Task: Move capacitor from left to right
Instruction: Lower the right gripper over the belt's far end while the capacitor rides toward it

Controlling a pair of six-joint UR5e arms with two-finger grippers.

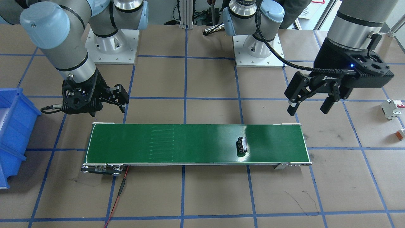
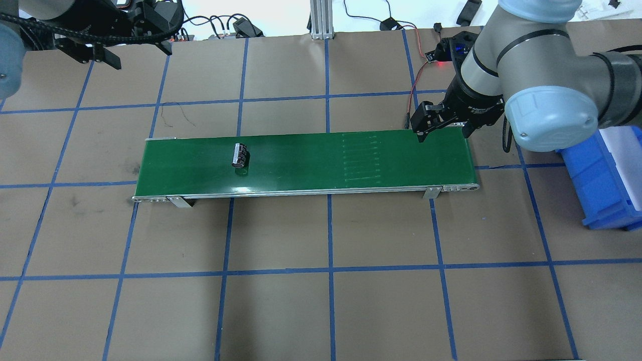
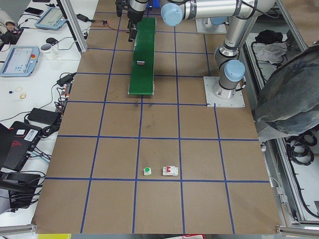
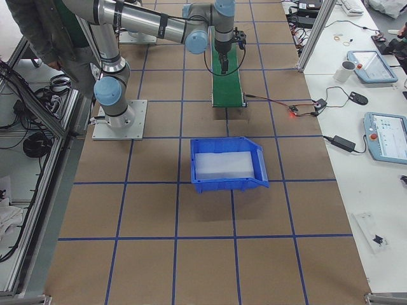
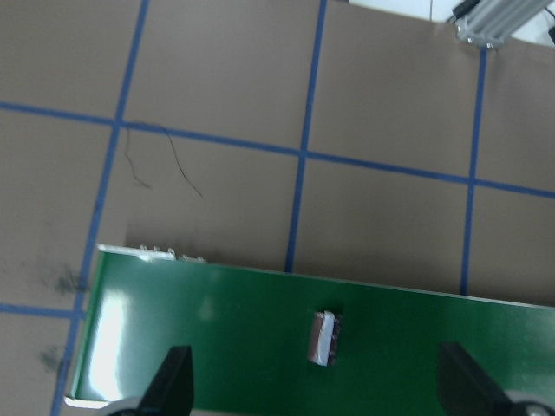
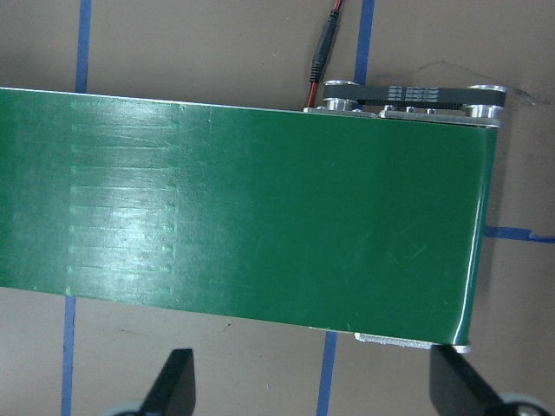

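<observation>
Capacitor (image 1: 242, 146): left part of belt (image 1: 190, 142), axis across belt | left gripper (image 1: 308, 109): nearer, near belt's left end, spread wide, empty | right gripper (image 2: 444, 133): spread, empty

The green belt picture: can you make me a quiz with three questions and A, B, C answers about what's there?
1. Where does the capacitor lie?
A) on the green belt
B) on the brown paper
C) inside a drawer

2. What colour is the bin?
A) red
B) blue
C) yellow

3. How is the left gripper?
A) shut on the capacitor
B) open and empty
C) shut on a cable

Answers:
1 A: it rests on the belt's surface, nearer the left arm's end.
2 B: its walls are plainly blue.
3 B: its fingers stand apart with nothing between them, off the belt.
</observation>
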